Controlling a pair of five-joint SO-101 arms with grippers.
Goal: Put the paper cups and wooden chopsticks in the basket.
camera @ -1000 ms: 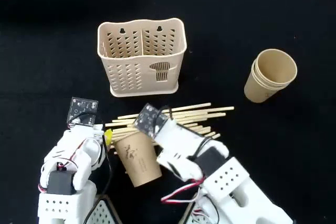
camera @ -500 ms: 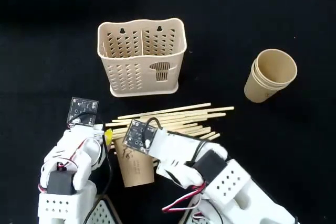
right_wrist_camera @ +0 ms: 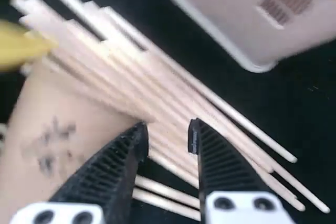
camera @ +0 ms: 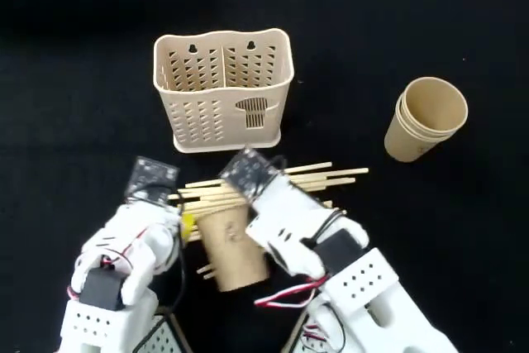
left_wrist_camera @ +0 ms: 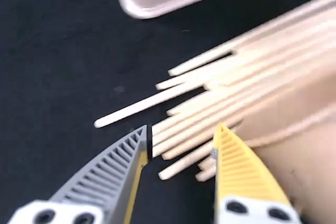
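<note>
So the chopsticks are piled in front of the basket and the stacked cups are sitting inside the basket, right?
Not quite. In the high view the stacked cups lie on the table, well apart from the basket, not inside it. The chopsticks are indeed piled in front of it.

Matt black table [camera: 74, 72], smooth beige plastic basket [camera: 223, 117], pale bare wooden chopsticks [camera: 331, 176], brown paper cups [camera: 411, 142]

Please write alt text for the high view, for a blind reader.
The left arm and right arm, both white, meet over wooden chopsticks and a paper cup lying on its side on a black table. A beige basket stands beyond them; a stack of paper cups sits apart.
</note>
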